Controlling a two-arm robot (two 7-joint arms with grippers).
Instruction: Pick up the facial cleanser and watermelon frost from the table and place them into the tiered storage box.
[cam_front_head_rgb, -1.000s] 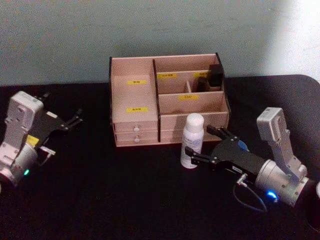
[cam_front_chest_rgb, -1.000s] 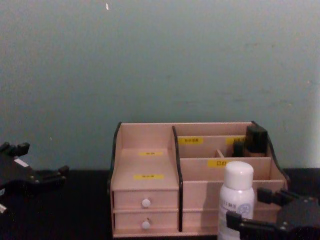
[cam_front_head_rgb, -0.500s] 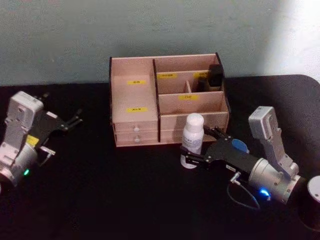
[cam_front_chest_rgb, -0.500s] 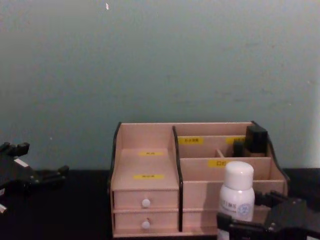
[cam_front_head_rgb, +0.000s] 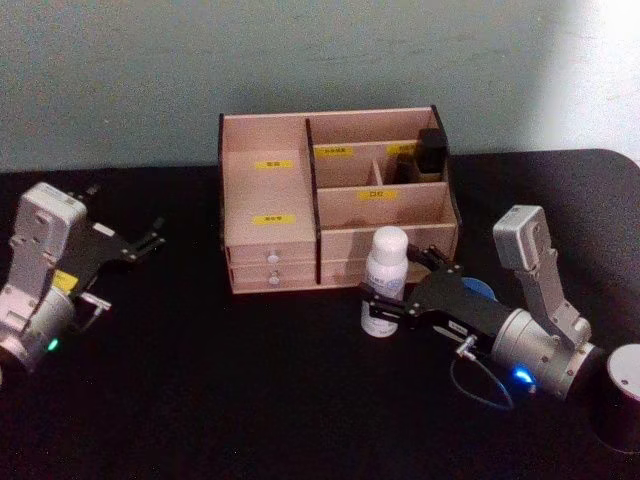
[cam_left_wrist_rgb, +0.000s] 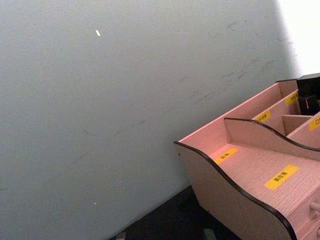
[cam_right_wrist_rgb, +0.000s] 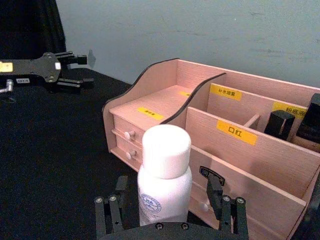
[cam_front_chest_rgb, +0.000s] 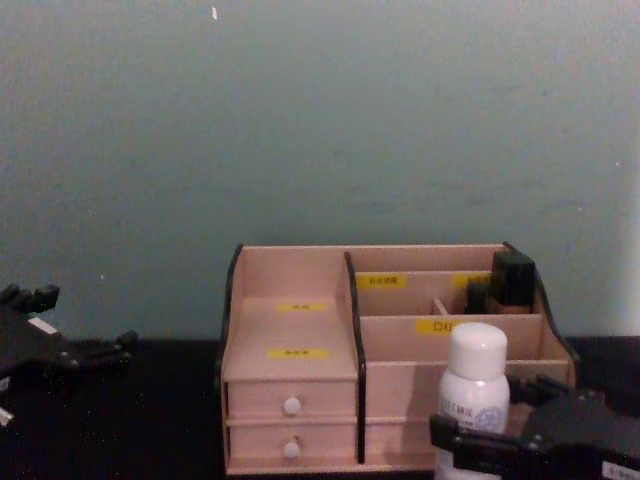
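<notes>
The white bottle loses its foot at the chest view's bottom edge — its print unreadable. A dark cylinder is cut off at the head view's lower right.

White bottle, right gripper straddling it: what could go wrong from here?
1. The white bottle is tall, narrow and upright; the open right gripper flanks its lower body, so uneven closing may tip it.
2. It stands close before the front wall of the tiered storage box; a low lift could clip that.
The left gripper sits parked at far left.

One storage box, one white bottle, two dark containers.
</notes>
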